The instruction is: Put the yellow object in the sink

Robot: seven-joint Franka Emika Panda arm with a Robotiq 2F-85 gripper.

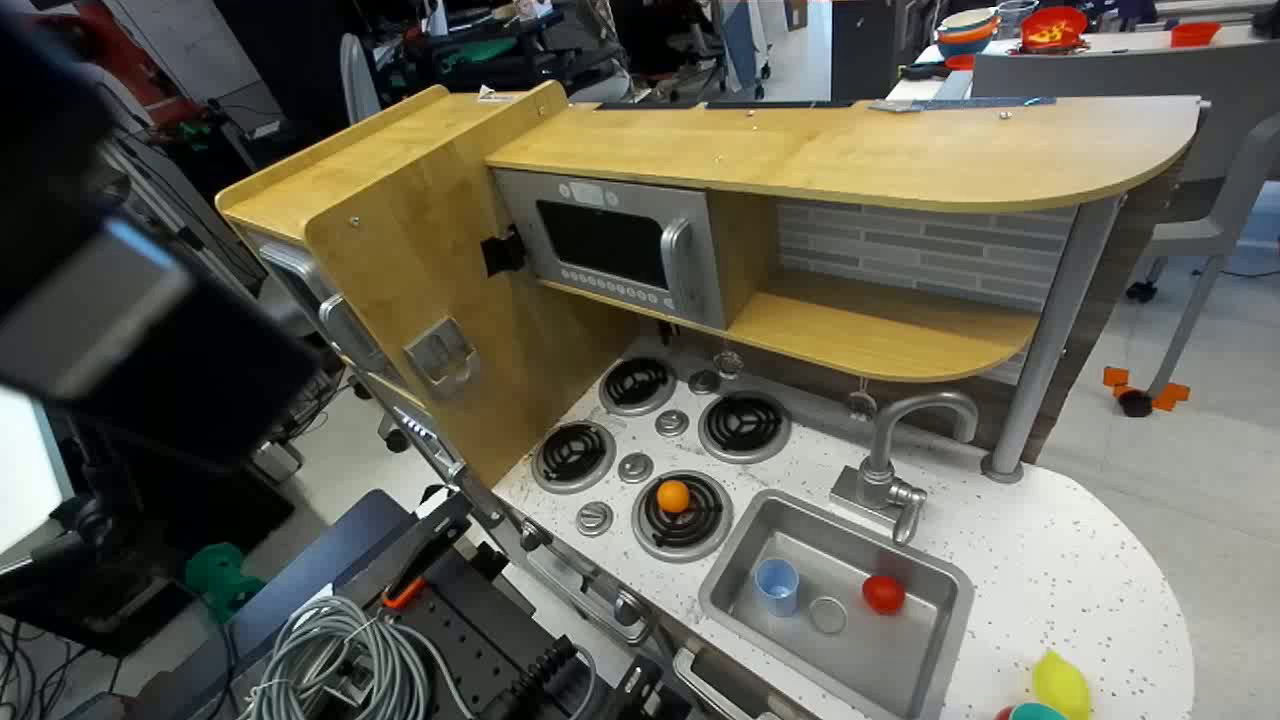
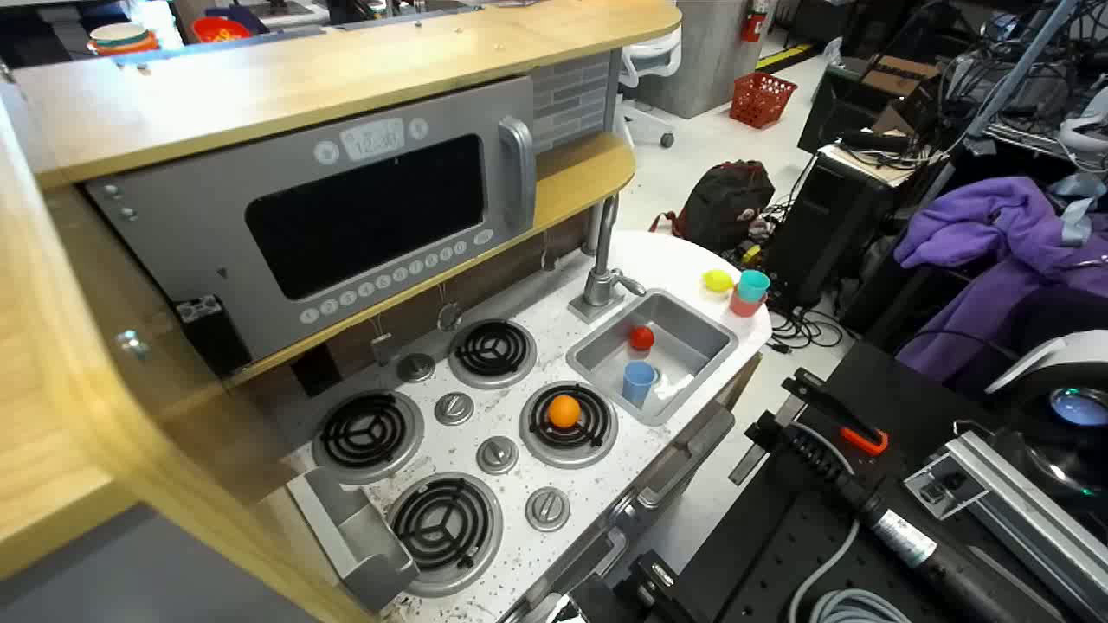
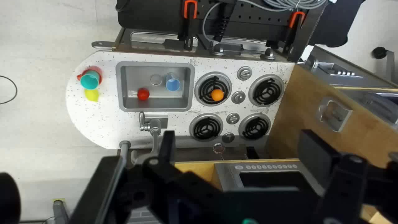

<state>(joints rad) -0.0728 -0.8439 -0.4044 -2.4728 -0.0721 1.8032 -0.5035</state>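
The yellow object, which looks like a toy lemon, lies on the white counter beyond the sink; it shows in both exterior views (image 1: 1062, 687) (image 2: 718, 279) and the wrist view (image 3: 91, 95). The grey sink (image 1: 860, 655) is set in the counter; it also shows in an exterior view (image 2: 688, 342) and the wrist view (image 3: 133, 74). My gripper (image 3: 238, 134) is wide open and empty, high above the toy kitchen, away from the yellow object. A dark blurred part of the arm or gripper (image 1: 150, 310) fills the upper left of an exterior view.
A blue cup (image 3: 173, 83) and a red ball (image 3: 143, 94) are in the sink. A teal cup (image 3: 90, 80) and a red cup (image 3: 94, 71) stand beside the yellow object. An orange ball (image 3: 217, 95) rests on a burner. The faucet (image 3: 155, 127) and microwave shelf (image 1: 870, 140) rise behind.
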